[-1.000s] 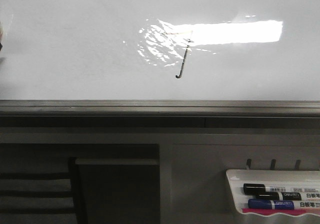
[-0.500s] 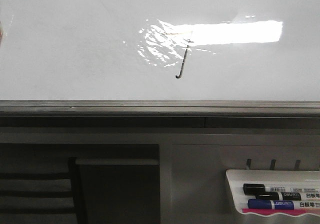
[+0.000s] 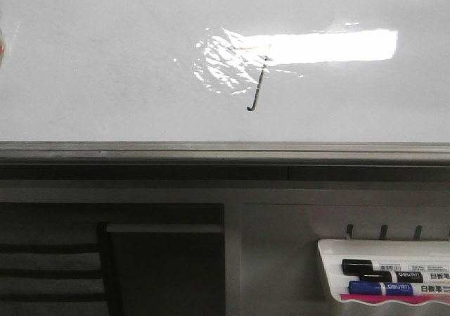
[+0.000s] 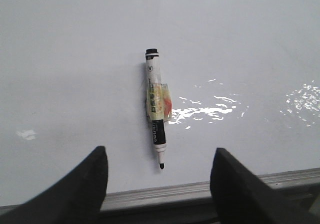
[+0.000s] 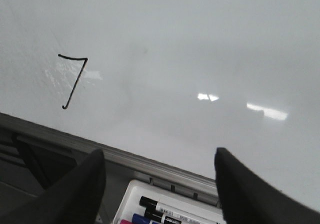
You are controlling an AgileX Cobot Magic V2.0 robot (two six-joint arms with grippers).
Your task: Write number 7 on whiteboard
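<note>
Left gripper (image 4: pixel 159 154) off marker (image 4: pixel 156 109) — tray (image 3: pixel 329 248) under whiteboard (image 3: pixel 105 70)

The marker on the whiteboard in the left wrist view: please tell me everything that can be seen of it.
The slim white marker with black ends lies flat against the glossy white whiteboard, its uncapped dark tip toward the grey frame rail. A yellowish, orange-marked band of what looks like tape wraps its middle, and a black label section sits near the tip. The left gripper is open with both dark fingers apart from it; nothing grips it.
</note>
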